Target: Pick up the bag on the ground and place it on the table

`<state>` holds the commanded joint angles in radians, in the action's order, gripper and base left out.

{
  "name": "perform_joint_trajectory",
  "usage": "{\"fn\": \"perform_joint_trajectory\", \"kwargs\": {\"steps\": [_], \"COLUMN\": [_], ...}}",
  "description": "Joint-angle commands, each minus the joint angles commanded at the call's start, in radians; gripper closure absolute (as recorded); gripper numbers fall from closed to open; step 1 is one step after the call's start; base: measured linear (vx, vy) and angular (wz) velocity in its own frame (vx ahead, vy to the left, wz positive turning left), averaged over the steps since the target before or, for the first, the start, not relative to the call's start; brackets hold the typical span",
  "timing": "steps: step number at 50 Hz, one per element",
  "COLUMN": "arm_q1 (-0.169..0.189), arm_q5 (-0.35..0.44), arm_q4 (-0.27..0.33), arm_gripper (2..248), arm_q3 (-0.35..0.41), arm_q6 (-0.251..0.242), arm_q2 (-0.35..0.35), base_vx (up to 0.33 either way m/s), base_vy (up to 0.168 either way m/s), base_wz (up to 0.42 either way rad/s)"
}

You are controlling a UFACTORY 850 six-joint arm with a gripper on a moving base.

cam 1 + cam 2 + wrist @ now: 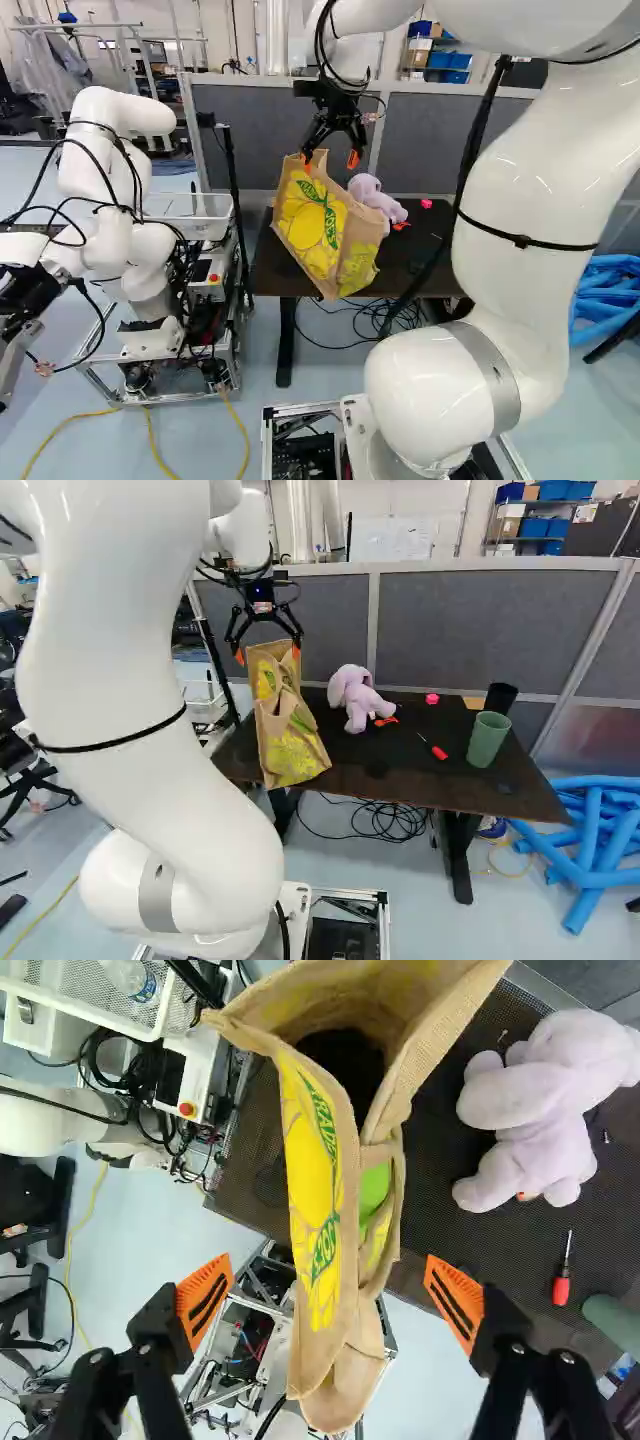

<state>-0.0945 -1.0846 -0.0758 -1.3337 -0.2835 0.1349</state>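
Above the bag, my gripper (pixel 330 160) (pixel 268 654) points down with its fingers wide apart. The tan and yellow bag (pixel 322 225) (pixel 290 742) stands tilted at the near left corner of the dark table (pixel 365 770), its lower part reaching past the front edge; how its base rests is hidden. In the wrist view the gripper (pixel 330 1302) is open, with one end of the bag (pixel 318 1175) between its orange pads and neither pad touching it. The bag's mouth gapes, showing a dark inside, and a green patch shows at its side.
A lilac plush toy (pixel 355 696) sits on the table right of the bag. Further right are a red-handled screwdriver (pixel 438 751), a pink block (pixel 432 699) and a green cup (pixel 487 738). Another robot (pixel 110 190) stands at the left; grey partitions (pixel 480 620) rise behind the table.
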Motion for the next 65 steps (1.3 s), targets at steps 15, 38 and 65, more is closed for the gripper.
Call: {"fn": "perform_joint_trajectory", "kwargs": {"steps": [15,38,65], "arm_q1": [0.0,0.0,0.0], "arm_q5": [-0.003,-0.003,-0.003], "arm_q4": [0.0,0.0,0.0], "arm_gripper": [3,3,3], "arm_q3": [-0.001,-0.001,-0.001], "arm_q6": [0.0,0.0,0.0], "arm_q2": [-0.008,-0.008,-0.008], "base_vx": [0.0,-0.01,-0.083], "base_vy": [0.0,0.0,-0.001], "base_wz": [0.0,0.0,0.005]}}
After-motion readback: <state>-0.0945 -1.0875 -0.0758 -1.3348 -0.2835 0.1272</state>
